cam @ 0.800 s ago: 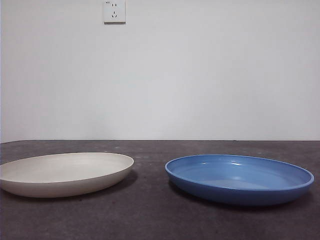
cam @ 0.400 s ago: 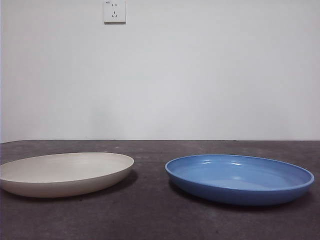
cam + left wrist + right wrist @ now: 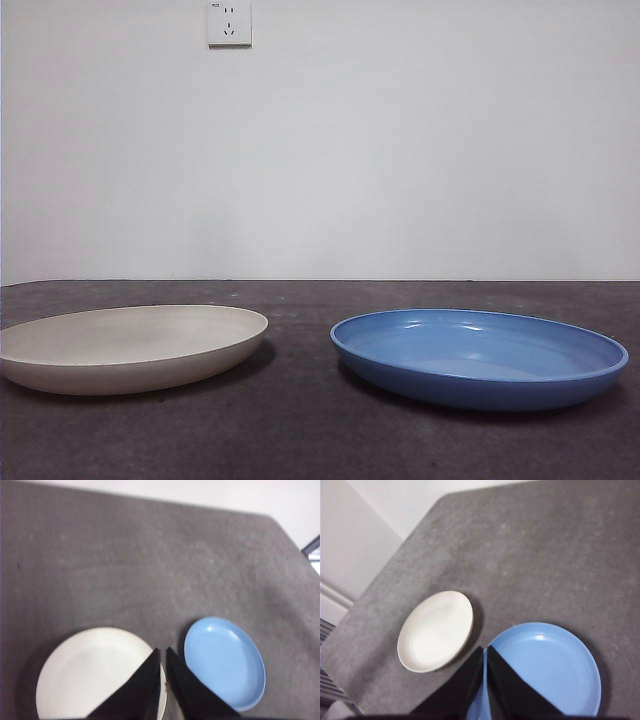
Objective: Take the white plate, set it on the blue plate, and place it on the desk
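- Neither plate moved since earlier frames; white plate (image 3: 130, 345) lies beside blue plate (image 3: 480, 355) mid-desk (image 3: 300, 440), apart.
- Left gripper (image 3: 163, 652) and right gripper (image 3: 484, 651) hang high, jaws nearly together.
- Plate looks stiff, light, smooth; I'd pinch its rim.

white plate (image 3: 130, 345) flat on desk (image 3: 300, 440) | blue plate (image 3: 480, 358) beside, apart

Both arms hang high above the surface, out of the front view entirely. The left gripper (image 3: 163, 651) points forward and slightly down from well above, its two black jaws pressed nearly together with only a thin slit between the tips, holding nothing. The right gripper (image 3: 484, 649) is posed the same way, raised well clear, jaws drawn in to a narrow slit, with nothing between them
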Motion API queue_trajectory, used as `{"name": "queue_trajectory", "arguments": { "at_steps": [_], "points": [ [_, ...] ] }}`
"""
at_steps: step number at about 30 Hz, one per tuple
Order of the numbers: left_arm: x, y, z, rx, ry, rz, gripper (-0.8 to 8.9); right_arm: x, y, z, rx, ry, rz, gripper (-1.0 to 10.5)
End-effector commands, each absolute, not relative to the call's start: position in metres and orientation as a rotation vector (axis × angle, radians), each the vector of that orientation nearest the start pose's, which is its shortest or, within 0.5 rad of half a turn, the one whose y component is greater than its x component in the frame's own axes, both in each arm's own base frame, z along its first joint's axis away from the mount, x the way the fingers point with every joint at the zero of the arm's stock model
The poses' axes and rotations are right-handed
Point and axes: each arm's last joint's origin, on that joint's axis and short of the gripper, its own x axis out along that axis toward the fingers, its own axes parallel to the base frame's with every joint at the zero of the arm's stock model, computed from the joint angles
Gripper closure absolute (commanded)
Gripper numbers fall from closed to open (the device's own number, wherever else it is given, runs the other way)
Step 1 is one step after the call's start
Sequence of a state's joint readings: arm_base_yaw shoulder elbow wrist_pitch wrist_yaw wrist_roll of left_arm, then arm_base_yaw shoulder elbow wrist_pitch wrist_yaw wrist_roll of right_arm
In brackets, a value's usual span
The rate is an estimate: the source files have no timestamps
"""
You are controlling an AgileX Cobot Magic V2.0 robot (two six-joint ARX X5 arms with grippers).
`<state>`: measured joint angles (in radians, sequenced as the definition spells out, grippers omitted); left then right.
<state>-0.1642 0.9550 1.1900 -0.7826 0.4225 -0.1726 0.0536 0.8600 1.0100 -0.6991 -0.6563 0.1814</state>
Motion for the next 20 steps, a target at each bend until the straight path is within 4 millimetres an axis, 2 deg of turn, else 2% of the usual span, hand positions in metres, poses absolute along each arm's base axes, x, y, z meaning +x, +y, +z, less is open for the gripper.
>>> {"name": "queue_trajectory", "arguments": {
  "at_steps": [1, 2, 4, 6, 7, 9, 15, 20],
  "points": [
    [0.169, -0.042, 0.389, -0.194, 0.593, -0.551, 6.96, 0.158, 0.027, 0.356, 0.296, 0.581, 0.657, 9.3],
    [0.168, -0.043, 0.388, -0.192, 0.6, -0.553, 6.32, 0.158, 0.027, 0.356, 0.296, 0.581, 0.656, 9.0],
    [0.168, -0.043, 0.388, -0.182, 0.607, -0.56, 4.45, 0.158, 0.027, 0.356, 0.296, 0.581, 0.656, 7.4],
    [0.167, -0.044, 0.387, -0.18, 0.613, -0.563, 2.71, 0.158, 0.027, 0.356, 0.296, 0.581, 0.655, 5.1],
    [0.167, -0.044, 0.387, -0.179, 0.612, -0.564, 2.09, 0.158, 0.027, 0.356, 0.296, 0.581, 0.655, 3.8],
    [0.167, -0.044, 0.387, -0.18, 0.612, -0.564, 1.07, 0.158, 0.027, 0.356, 0.296, 0.581, 0.655, 2.4],
    [0.167, -0.044, 0.386, -0.19, 0.629, -0.559, 0.99, 0.158, 0.027, 0.356, 0.296, 0.579, 0.656, 2.3],
    [0.172, -0.042, 0.375, -0.229, 0.743, -0.522, 0.99, 0.158, 0.027, 0.356, 0.302, 0.589, 0.655, 2.3]
  ]
}}
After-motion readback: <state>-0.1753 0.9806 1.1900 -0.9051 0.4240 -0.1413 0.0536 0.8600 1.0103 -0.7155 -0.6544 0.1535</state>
